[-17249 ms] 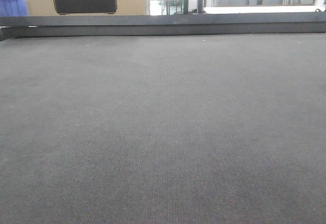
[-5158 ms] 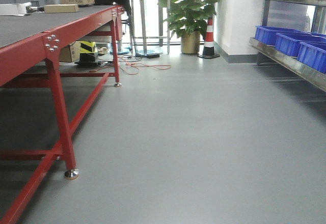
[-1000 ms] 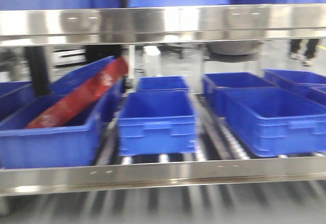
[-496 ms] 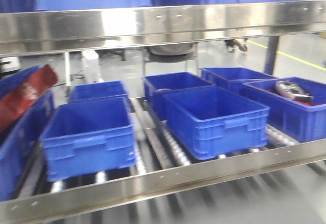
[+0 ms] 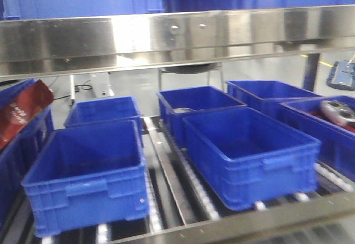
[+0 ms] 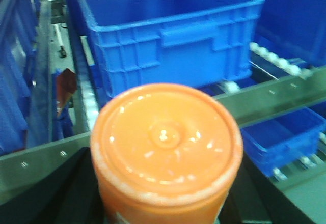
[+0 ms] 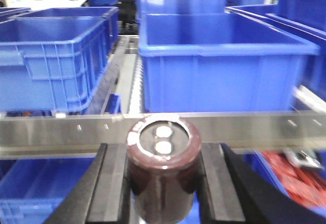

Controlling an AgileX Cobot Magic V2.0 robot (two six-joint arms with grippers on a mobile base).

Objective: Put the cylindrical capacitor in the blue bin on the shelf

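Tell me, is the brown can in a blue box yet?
Out. The capacitor sits in the right gripper, in front of the shelf rail; the blue bin is behind it.

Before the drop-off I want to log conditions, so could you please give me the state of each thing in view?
capacitor, upright, held in right hand
orange cylinder, upright, held in left hand
front-left bin, empty
front-centre bin, empty
far-right bin, holds a grey item
far-left bin, holds a tilted red packet
shelf, loaded with bins
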